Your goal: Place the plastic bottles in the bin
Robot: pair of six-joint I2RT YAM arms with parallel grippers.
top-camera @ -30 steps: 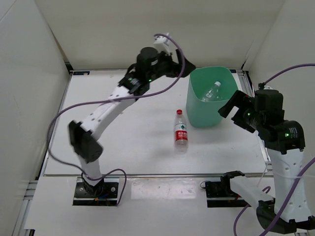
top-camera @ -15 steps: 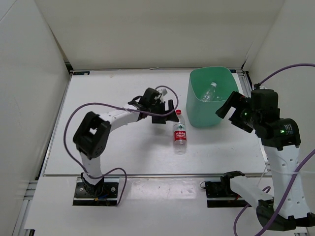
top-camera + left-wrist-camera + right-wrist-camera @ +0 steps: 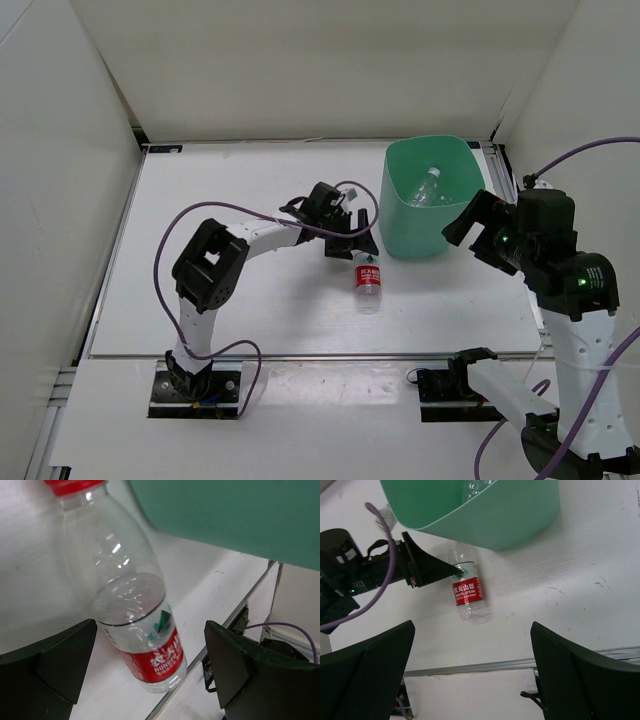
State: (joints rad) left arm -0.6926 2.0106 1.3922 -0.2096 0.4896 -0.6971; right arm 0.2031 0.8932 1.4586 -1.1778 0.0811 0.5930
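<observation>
My left fingers (image 3: 55, 665) are spread wide, one on each side of the red-label bottle (image 3: 145, 645). They are not clamped on it, and I cannot tell if they touch it. The bottle lies on its side on the tabletop (image 3: 250, 300), just beside the green bin (image 3: 400, 225). A clear bottle (image 3: 427, 187) lies inside the bin. My right fingers (image 3: 370, 675) are spread wide and hold nothing.

Colours over a plain white tabletop (image 3: 250, 180)
Mint-green tapered plastic bin (image 3: 402, 228); colourless clear plastic bottle (image 3: 426, 187) within; red-capped clear plastic bottle (image 3: 130, 600) with red, white-lettered label and small green mark; black left tool (image 3: 150, 625), black right tool (image 3: 472, 630); white arms (image 3: 590, 350); purple cables (image 3: 391, 545).
</observation>
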